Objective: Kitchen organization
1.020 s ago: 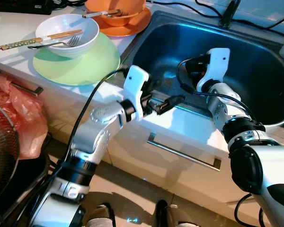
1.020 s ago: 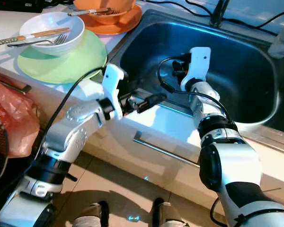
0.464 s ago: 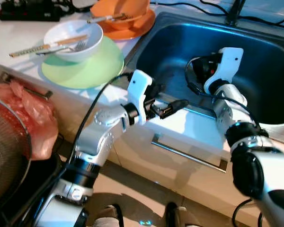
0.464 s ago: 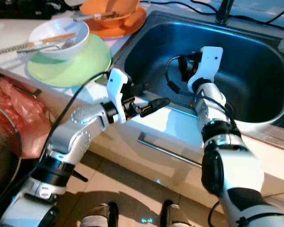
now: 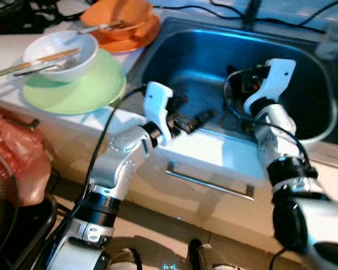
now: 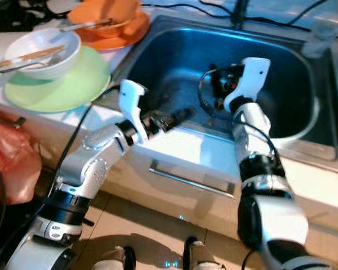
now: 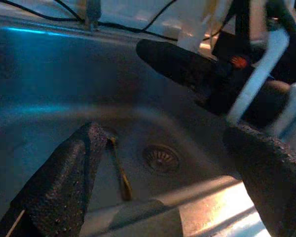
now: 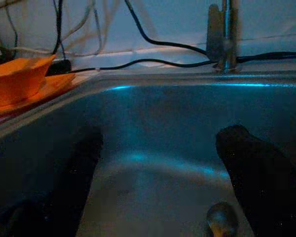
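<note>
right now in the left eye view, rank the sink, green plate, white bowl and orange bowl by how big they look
1. sink, by far the largest
2. green plate
3. white bowl and orange bowl: look alike, and the orange bowl sits farther away and is cut by the frame edge, so unranked

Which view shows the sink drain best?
The left wrist view: the sink drain sits unobstructed on the basin floor, between the open left gripper fingers, with a thin utensil lying beside it. In both eye views the arms cover that part of the sink. The right wrist view looks toward the faucet instead.
</note>
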